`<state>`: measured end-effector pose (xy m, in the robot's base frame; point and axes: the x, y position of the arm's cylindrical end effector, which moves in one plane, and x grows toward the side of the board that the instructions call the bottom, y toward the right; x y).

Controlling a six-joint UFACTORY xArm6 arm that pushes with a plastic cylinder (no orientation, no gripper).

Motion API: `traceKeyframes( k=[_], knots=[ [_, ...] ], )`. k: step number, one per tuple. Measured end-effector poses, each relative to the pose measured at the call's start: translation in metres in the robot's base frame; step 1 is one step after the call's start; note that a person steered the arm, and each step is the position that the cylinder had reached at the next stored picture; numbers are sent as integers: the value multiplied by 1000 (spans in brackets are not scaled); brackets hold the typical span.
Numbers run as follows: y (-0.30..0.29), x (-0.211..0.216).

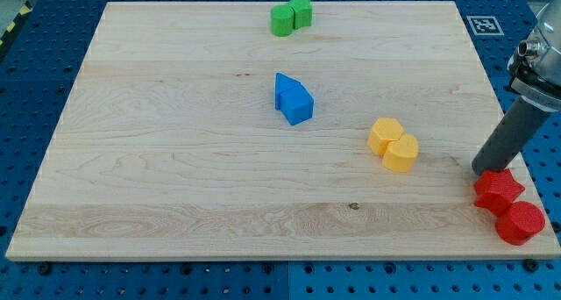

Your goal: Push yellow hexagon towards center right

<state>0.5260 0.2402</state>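
Two yellow blocks touch each other right of the board's middle. The lower right one (402,153) looks like a yellow heart. The upper left one (385,134) is the yellow hexagon. My tip (481,170) rests on the board near its right edge. It is well to the right of the yellow pair, slightly lower, and apart from them. The dark rod (510,132) leans up towards the view's right.
A red star-like block (499,190) lies just below and right of my tip. A round red block (520,222) sits at the board's bottom right corner. Two joined blue blocks (293,99) lie at the centre. A green star (301,10) and another green block (281,21) sit at the top edge.
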Motion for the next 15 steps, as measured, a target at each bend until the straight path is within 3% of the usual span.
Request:
traceKeyframes(
  k=[3, 5, 10, 15],
  knots=[
    [-92, 13],
    [-139, -10],
    [-71, -75],
    [-101, -96]
  ],
)
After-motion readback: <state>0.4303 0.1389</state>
